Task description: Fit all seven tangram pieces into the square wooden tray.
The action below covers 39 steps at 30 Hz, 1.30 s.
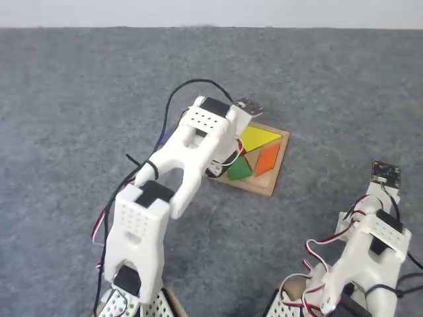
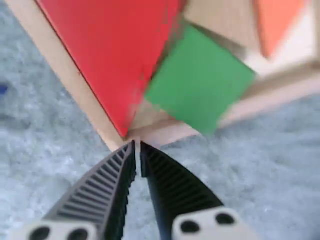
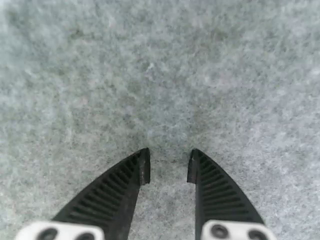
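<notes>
**High view.**
- Left arm (image 1: 178,165): I have it stretched from 7 o'clock toward the middle of the table, its wrist over the near-left corner of the tray (image 1: 254,187).
- Tray: sits just past centre toward 1 o'clock. It holds a yellow piece (image 1: 258,137), an orange piece (image 1: 267,158) and the green square (image 1: 239,168).
- Green square: lies at the tray's near edge, roughly 3 o'clock of that wrist.
- Right arm (image 1: 370,244): parked at 4 o'clock, with the tray well apart at its 10 o'clock. My left arm is plainly the nearer one.

**Left wrist view.**
- Left gripper (image 2: 137,145): jaws drawn to a thin slit with nothing between them. The tips are just outside the tray's (image 2: 60,65) corner, almost touching the rim.
- Red triangle (image 2: 110,55): inside the tray, one point aimed into that corner, directly ahead of the tips.
- Green square (image 2: 200,80): just beside the red triangle, turned diamond-wise. One corner appears to ride over the rim, so I judge it not yet seated.
- Orange piece (image 2: 277,20): farther in, beyond a patch of bare floor.
- Coming move: this turns on the green square lying slightly ahead of my tips and off to the side, across the rim.

**Right wrist view.**
- Right gripper (image 3: 168,162): jaws parted to a moderate gap and empty, over bare carpet (image 3: 160,75).
</notes>
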{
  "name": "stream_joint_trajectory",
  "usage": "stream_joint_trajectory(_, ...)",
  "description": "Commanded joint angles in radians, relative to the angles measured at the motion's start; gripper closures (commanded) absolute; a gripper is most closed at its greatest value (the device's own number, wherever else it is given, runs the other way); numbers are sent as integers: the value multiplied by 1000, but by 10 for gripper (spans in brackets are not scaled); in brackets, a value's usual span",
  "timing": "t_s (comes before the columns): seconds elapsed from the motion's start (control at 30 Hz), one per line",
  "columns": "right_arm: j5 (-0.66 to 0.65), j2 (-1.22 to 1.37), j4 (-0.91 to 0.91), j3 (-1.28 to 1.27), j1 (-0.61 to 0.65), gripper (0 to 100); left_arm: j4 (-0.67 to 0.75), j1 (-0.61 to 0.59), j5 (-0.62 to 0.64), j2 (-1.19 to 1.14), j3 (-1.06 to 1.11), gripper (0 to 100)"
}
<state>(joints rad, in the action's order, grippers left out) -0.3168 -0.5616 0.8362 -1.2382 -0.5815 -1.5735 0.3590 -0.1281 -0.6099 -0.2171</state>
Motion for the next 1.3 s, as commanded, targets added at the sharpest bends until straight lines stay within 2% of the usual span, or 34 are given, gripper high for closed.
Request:
stream_joint_trajectory(0.0, -6, -8, -13, -2, 15, 872, 61, -11, -11, -57, -33, 987)
stream_joint_trajectory(0.17, -6, -8, -13, -2, 16, 872, 0, 11, -9, -86, -162, 987)
stream_joint_trajectory(0.47, -6, -8, -13, 0, 16, 872, -44, 141, 43, -86, -248, 987)
stream_joint_trajectory(0.77, -6, -8, -13, 0, 16, 872, -51, 123, 48, -75, -283, 987)
stream_joint_trajectory(0.93, -6, -8, -13, 0, 16, 872, -178, 137, 101, 11, -381, 987)
stream_joint_trajectory(1.1, -6, -7, -13, -2, 15, 872, -147, 103, 123, 232, -245, 987)
stream_joint_trajectory(1.27, -6, -7, -13, -2, 15, 872, 6, -31, 146, 517, 45, 987)
